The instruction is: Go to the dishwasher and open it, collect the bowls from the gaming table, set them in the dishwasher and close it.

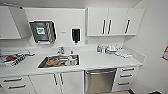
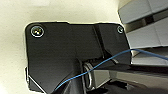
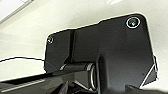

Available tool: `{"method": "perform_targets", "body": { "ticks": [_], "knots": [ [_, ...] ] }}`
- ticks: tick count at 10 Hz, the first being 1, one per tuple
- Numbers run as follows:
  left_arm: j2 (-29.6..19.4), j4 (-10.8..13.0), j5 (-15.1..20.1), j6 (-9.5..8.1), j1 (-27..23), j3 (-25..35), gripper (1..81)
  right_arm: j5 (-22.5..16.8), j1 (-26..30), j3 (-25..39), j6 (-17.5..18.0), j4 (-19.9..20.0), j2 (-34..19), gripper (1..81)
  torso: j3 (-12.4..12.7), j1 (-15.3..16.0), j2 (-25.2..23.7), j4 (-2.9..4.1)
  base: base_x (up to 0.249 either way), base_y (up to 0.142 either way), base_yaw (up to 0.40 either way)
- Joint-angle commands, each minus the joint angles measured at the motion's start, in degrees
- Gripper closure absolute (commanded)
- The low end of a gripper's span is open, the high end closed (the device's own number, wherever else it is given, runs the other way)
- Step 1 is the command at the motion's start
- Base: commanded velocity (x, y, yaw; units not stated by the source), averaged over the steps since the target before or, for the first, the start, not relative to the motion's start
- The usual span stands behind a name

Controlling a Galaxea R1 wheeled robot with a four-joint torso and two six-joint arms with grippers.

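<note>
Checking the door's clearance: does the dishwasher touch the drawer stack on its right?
Cannot tell. In the head view the dishwasher and the drawer stack sit side by side, the seam too fine to judge.

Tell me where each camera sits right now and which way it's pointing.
Head view: high on the robot, facing forward and down at the kitchen counter, sink and closed dishwasher.
Left wrist view: on the left wrist, angled toward grey drawer-like fronts; the robot's dark plate shows.
Right wrist view: on the right wrist, facing pale surfaces; dark plate too.
Shared: both wrist views show the plate.
</note>
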Motion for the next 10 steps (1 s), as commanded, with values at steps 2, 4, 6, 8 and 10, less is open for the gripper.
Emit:
{"method": "perform_targets", "body": {
  "ticks": [2,4,6,8,10],
  "knots": [
    [-0.8,-0.5,3.5,0.14,-2.1,0.5,1.0,-2.8,2.0,0.5,-0.1,-0.5,-1.0,1.0,0.0,0.0,0.0,0.00,0.123,0.000,0.000],
    [-0.8,-0.4,3.5,0.14,-2.1,0.5,1.0,-2.7,2.1,0.5,-0.1,-0.4,-1.1,1.0,0.0,0.0,0.0,0.00,0.123,0.000,0.000],
    [-0.9,-0.4,3.5,0.14,-2.1,0.5,1.0,-2.7,2.1,0.5,-0.1,-0.4,-1.0,1.0,0.0,0.0,0.0,0.00,0.123,0.000,0.000],
    [-0.8,-0.5,3.5,0.14,-2.1,0.5,1.0,-2.8,2.1,0.5,-0.1,-0.4,-0.9,1.0,0.0,0.0,0.0,0.00,0.123,0.000,0.000],
    [-0.8,-0.4,3.5,0.14,-2.1,0.5,1.0,-2.8,2.1,0.5,-0.1,-0.5,-0.9,1.0,0.0,0.0,0.0,0.00,0.123,0.000,0.000]
  ]
}}
